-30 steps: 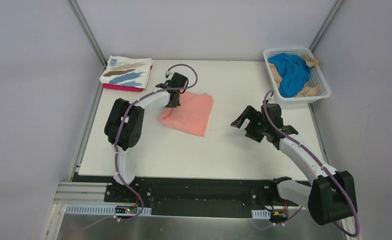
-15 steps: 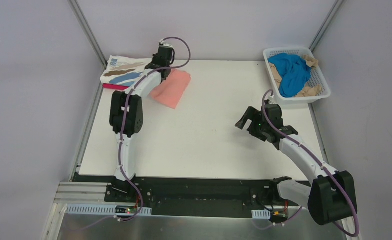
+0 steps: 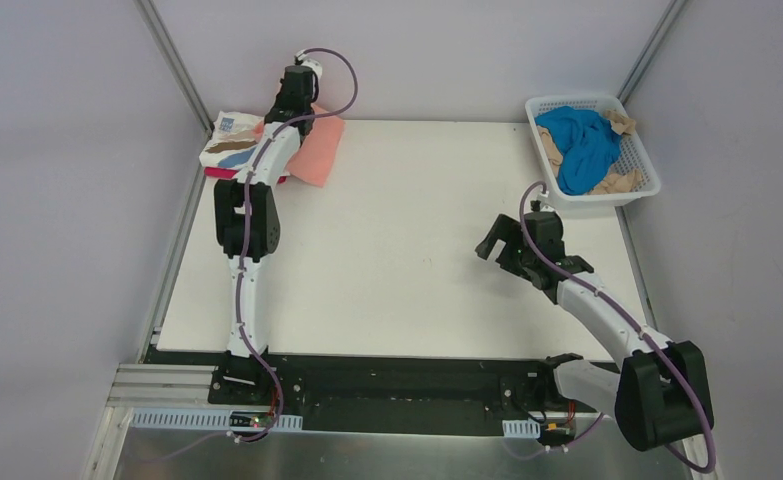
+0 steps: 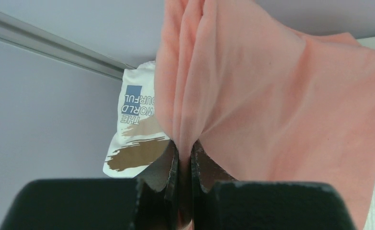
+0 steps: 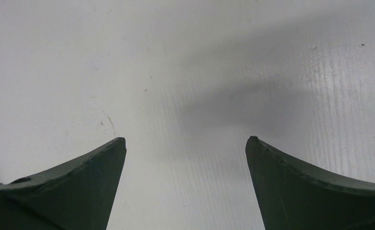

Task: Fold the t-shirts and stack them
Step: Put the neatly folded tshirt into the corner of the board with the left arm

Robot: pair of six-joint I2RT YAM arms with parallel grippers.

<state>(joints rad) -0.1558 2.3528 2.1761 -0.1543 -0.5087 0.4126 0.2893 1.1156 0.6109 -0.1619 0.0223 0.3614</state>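
At the far-left bench (image 3: 417,270) corner | left end effector (image 4: 184,146) clamped on pink tee (image 4: 281,110), carried here from mid-bench | white tee (image 4: 137,143) just beside it, so stacking comes next | right end effector (image 5: 185,140) spread open, empty

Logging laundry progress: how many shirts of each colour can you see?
salmon-pink shirt: 1
white brushstroke-print shirt: 1
magenta shirt: 1
blue shirt: 1
tan shirt: 1, possibly more, bunched
total: at least 5
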